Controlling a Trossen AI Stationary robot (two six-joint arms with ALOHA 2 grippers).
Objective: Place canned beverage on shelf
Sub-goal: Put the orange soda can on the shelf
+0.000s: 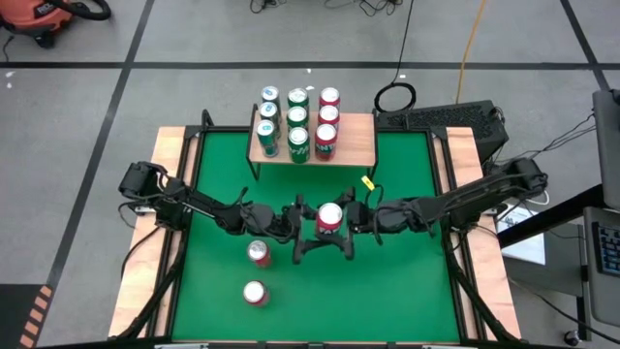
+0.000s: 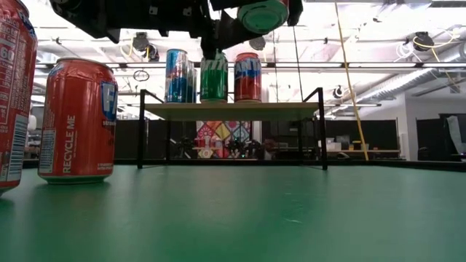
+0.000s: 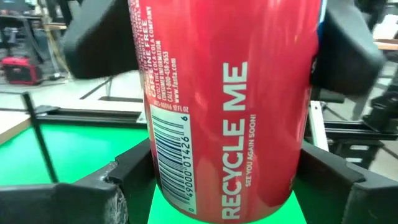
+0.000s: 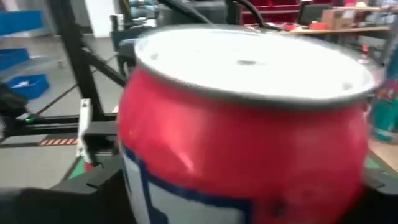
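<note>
A red can (image 1: 330, 219) with white lettering sits between the dark claws, over the green surface (image 1: 407, 281); blue, green and red cans (image 1: 297, 121) top the pale wooden shelf (image 1: 358, 141) beyond.

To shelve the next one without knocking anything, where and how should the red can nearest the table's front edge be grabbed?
Grip the front red can on its curved side wall, about mid-height, coming down from above with fingers to its left and right. It stands upright, and the second red can stands just behind it toward the shelf, so a front-to-back pinch would probably bump that one.
</note>
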